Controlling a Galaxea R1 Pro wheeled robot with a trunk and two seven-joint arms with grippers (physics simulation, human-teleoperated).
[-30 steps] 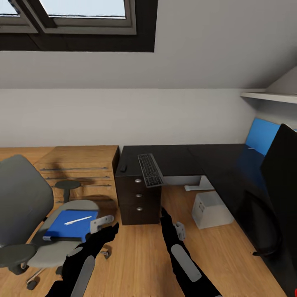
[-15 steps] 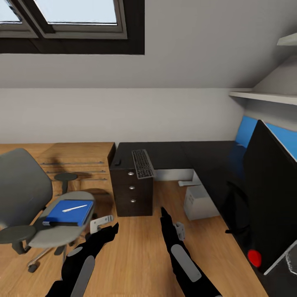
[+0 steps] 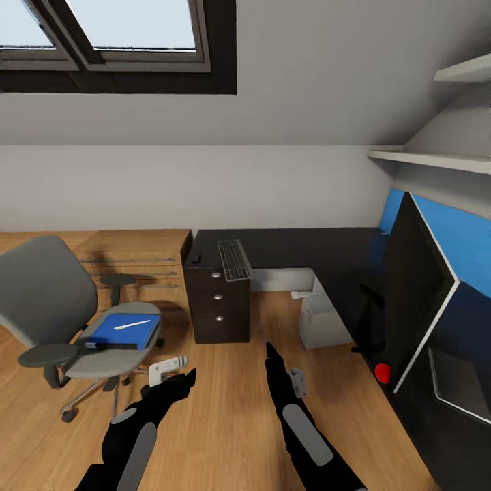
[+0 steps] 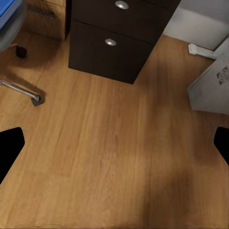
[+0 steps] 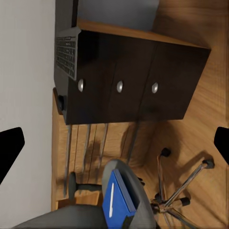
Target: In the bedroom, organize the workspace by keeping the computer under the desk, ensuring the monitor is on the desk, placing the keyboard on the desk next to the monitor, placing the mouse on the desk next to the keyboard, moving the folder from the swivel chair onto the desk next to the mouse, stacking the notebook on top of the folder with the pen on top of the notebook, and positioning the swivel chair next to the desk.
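Grippers are seen lowest in the head view, over the wood floor point(image 3: 225, 409): the left gripper point(image 3: 179, 377) and the right gripper point(image 3: 278, 363), each with its fingers spread wide and nothing held between them. Beyond the left one, the swivel chair point(image 3: 48, 300) is parked apart from the desk point(image 3: 293, 249), and on its seat the blue folder point(image 3: 123, 331) is laid with the pen point(image 3: 132, 324) on top. Across the floor, the computer point(image 3: 320, 322) is placed under the desk. The monitor point(image 3: 416, 293) is stood on the right wing. Farther back, the keyboard point(image 3: 233, 260) is laid over the drawer unit point(image 3: 219, 307), with the mouse point(image 3: 196, 258) just beside its left edge.
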